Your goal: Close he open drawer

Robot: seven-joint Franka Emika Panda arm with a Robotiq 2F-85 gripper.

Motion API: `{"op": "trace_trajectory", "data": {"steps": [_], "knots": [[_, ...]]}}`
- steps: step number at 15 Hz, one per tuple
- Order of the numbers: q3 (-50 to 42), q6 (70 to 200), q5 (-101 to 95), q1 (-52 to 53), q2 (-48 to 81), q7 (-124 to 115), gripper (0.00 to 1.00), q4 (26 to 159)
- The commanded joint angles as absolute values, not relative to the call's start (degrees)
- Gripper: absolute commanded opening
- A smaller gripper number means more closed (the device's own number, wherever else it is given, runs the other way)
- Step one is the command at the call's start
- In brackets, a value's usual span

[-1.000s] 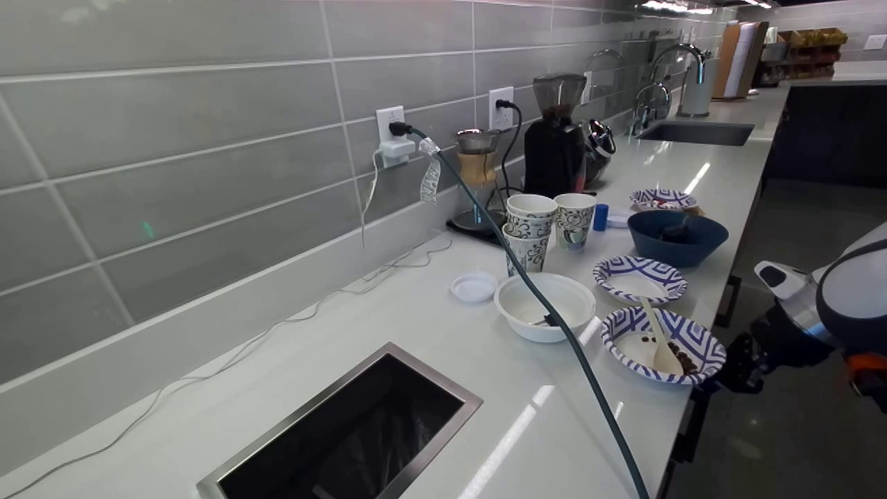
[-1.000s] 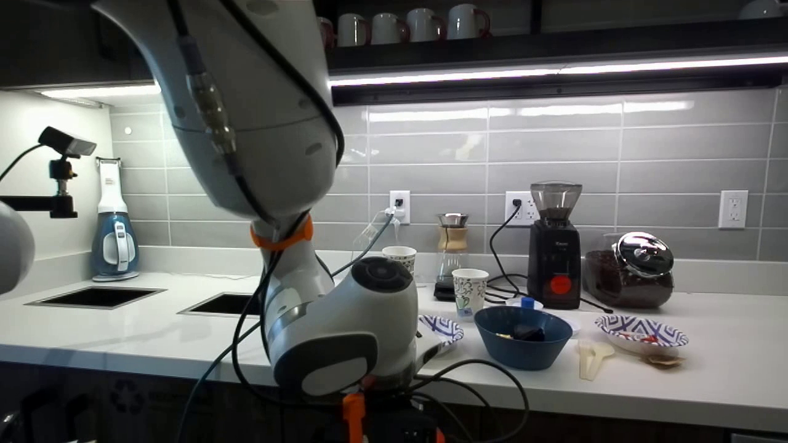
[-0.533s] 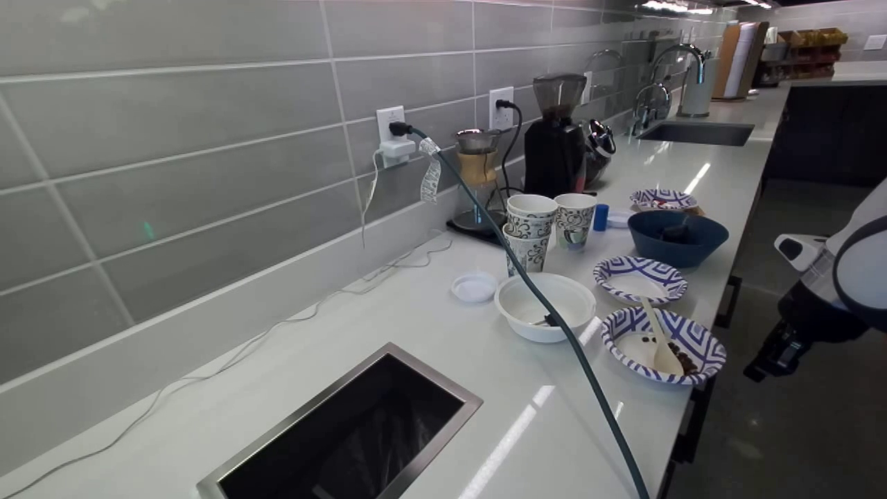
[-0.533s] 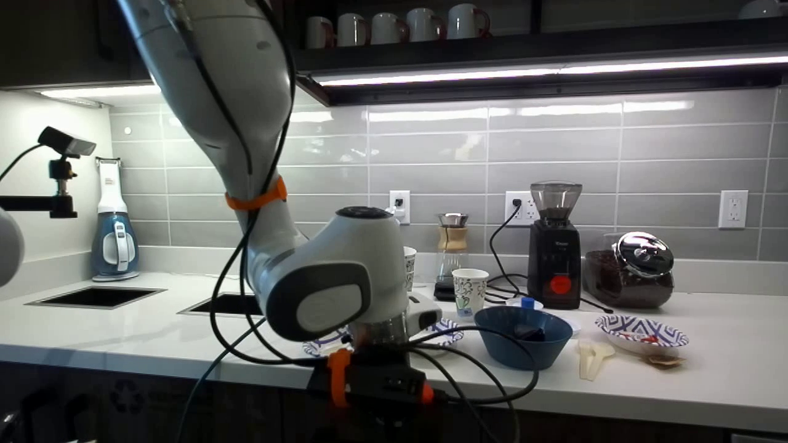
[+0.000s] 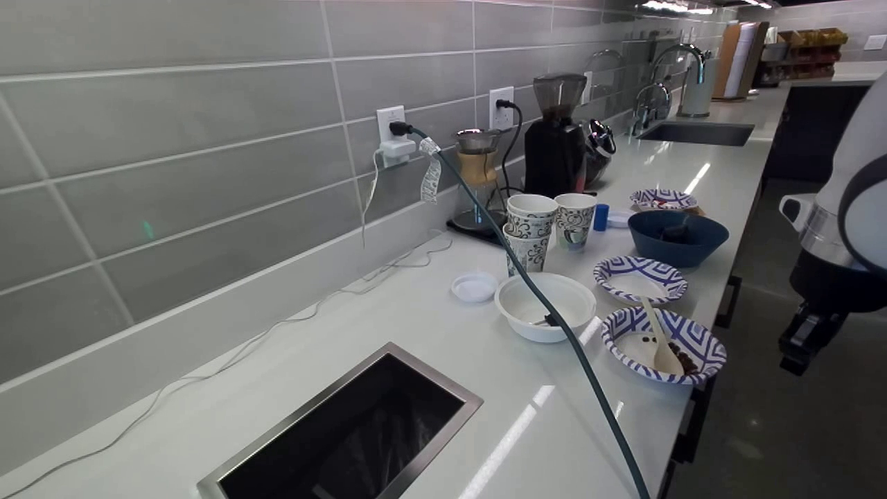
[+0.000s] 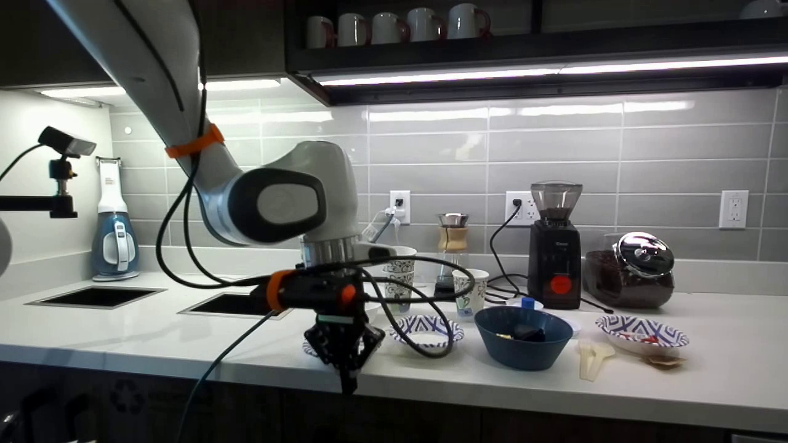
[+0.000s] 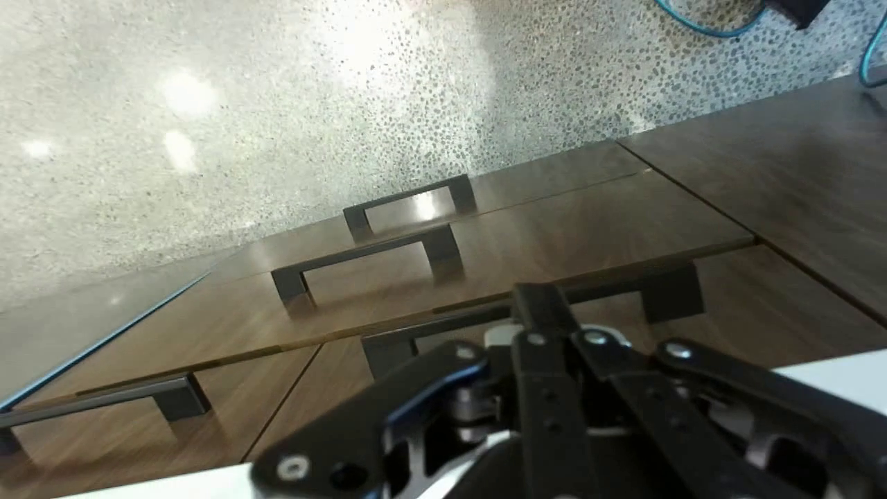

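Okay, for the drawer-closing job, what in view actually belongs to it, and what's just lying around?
For the job:
the robot's jaws, closed together
probably the dark drawer front behind them in the wrist view, which looks shut

Just lying about:
dark blue bowl
white bowl
patterned paper bowls
paper cups
coffee grinder

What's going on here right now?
The robot arm has its gripper shut, holding nothing that shows; in an exterior view the gripper hangs apart from the countertop. In the wrist view, the drawer whose handle shows behind the gripper appears pushed in, with no open interior visible. So the closing looks done, though I can't tell whether that's the drawer meant.
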State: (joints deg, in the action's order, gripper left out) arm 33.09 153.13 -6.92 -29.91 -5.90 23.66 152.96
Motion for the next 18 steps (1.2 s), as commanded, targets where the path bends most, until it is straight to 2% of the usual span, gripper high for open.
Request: {"op": "trace_trajectory", "data": {"steps": [1,3,4,6,11,14,15,17,18], "knots": [[22.89,143.31,-1.06,-14.13,-18.55,23.27,0.0,155.13],[15.93,137.45,-2.21,-5.47,-24.31,21.63,0.0,155.31],[13.14,133.73,-1.14,-2.02,-27.41,22.45,0.26,155.09],[9.11,122.78,-1.4,2.46,-33.68,20.61,0.32,153.8],[4.16,102.92,-1.81,8.34,-49.41,18.08,0.67,149.46],[3.17,97.81,-2.73,9.63,-56.97,17.58,0.88,146.39],[3.26,100.55,-3.58,9.63,-51.92,17.97,0.69,147.21],[3.04,98.62,-3.57,9.98,-56.1,17.91,0.84,146.26],[2.98,98.3,-3.58,10.01,-57.15,17.89,0.88,146.31]]}}
